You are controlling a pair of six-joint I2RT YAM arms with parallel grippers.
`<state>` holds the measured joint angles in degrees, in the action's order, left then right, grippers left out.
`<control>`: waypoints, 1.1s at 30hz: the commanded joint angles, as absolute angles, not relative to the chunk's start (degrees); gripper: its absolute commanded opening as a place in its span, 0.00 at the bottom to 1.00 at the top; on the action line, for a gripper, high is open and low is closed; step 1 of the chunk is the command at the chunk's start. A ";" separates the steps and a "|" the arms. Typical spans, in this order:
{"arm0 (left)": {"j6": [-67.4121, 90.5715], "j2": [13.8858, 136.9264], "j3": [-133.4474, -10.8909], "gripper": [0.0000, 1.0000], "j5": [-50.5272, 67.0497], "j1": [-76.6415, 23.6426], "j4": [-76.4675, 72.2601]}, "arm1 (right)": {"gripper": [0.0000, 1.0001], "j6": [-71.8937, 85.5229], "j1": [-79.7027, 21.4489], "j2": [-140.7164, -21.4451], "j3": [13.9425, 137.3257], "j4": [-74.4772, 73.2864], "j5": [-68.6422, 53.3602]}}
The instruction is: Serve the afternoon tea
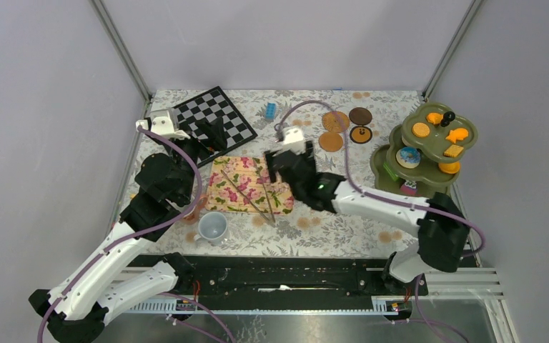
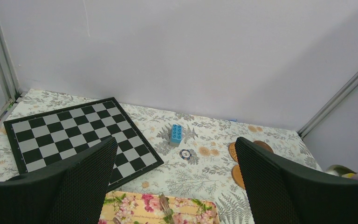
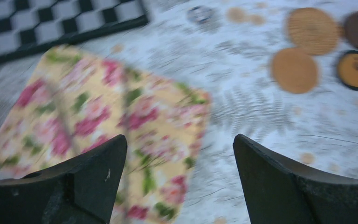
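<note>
A pale mug (image 1: 213, 227) stands on the tablecloth in front of the floral mat (image 1: 249, 184). Several round brown coasters (image 1: 334, 121) lie at the back; they also show in the right wrist view (image 3: 294, 70) and the left wrist view (image 2: 238, 176). Orange and yellow pastries (image 1: 420, 130) sit on a green tiered stand (image 1: 393, 166) at the right. My left gripper (image 1: 213, 133) is open and empty over the chessboard's near corner (image 2: 175, 156). My right gripper (image 1: 284, 170) is open and empty above the mat's right edge (image 3: 179, 144). Other mugs are not clearly visible.
Metal tongs (image 1: 246, 189) lie on the mat. A chessboard (image 1: 214, 118) lies at the back left. A blue brick (image 1: 270, 110) and a poker chip (image 2: 185, 153) lie behind the mat. Walls and frame posts close in the back and sides.
</note>
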<state>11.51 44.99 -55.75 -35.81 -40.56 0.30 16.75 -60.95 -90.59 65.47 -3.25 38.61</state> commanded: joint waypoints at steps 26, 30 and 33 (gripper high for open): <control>11.95 46.18 -56.27 0.99 -34.54 -40.59 -1.23 | 0.24 18.45 -24.08 -118.96 84.50 -10.18 28.21; 11.95 46.31 -56.34 0.99 -34.37 -40.59 -1.23 | 0.24 17.66 -23.29 -120.80 84.68 -10.05 27.01; 11.91 46.39 -56.34 0.99 -34.57 -40.59 -1.23 | 0.24 17.46 -23.12 -121.13 83.47 -10.06 26.71</control>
